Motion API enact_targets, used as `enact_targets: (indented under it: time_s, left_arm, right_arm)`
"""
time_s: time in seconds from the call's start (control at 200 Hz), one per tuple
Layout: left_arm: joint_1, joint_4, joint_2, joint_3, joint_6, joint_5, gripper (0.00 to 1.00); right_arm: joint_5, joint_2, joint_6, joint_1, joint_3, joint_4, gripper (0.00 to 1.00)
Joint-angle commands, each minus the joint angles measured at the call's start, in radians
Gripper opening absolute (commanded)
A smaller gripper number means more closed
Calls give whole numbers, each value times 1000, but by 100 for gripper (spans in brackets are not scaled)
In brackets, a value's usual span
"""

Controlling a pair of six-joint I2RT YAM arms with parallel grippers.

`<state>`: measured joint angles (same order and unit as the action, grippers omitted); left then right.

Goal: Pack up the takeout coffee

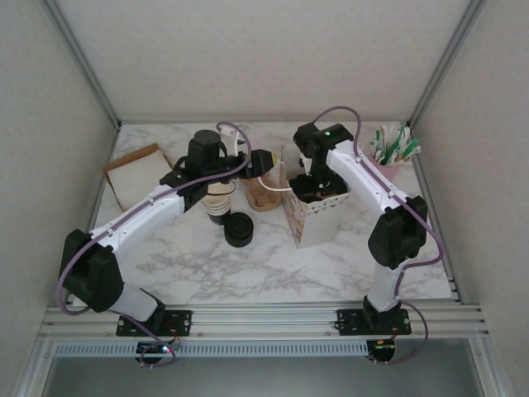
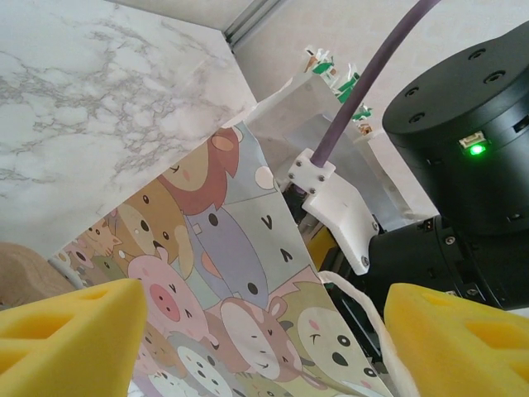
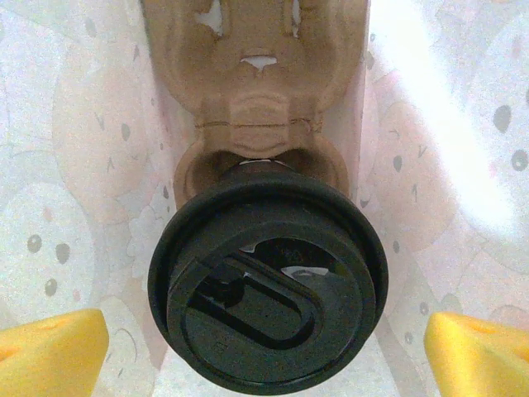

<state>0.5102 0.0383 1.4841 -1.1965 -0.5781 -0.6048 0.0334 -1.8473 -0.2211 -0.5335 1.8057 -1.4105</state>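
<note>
Most of the packing looks done: the takeout coffee point(image 3: 266, 285) sits lidded in the pulp carrier point(image 3: 256, 99) inside the cartoon bag point(image 1: 318, 219) right of centre, your right gripper point(image 3: 264, 351) spread clear of it, your left gripper point(image 2: 264, 331) open beside the bag.

The lid point(image 3: 269, 285) hides the cup under it, and the carrier point(image 3: 256, 83) runs off the top edge. From above, the right arm point(image 1: 355, 169) covers the inside of the bag point(image 1: 318, 219). Far right, the pot point(image 1: 388, 172) holds green-and-white sticks.

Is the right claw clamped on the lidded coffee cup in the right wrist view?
No, the right claw is open, its yellow fingers clear on either side of the black lid.
</note>
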Motion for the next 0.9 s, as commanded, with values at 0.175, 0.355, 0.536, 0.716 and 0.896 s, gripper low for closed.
enact_targets:
  time_s: [0.175,0.355,0.536,0.716,0.896]
  left_arm:
    - [13,-11,8,-32,11,4,76]
    - [14,-13,6,-34,10,7,76]
    - [14,-15,8,-37,12,7,76]
    - [14,-16,11,-41,14,5,76]
    - [16,-15,12,-44,13,3,76]
  right_arm:
    - [17,51,-7,1,40,-39,99]
    - [21,56,-9,0,47,-44,99]
    - [26,63,-12,0,61,-54,99]
    - [32,71,-11,0,80,-66,99]
    - [33,74,-13,0,80,-64,99]
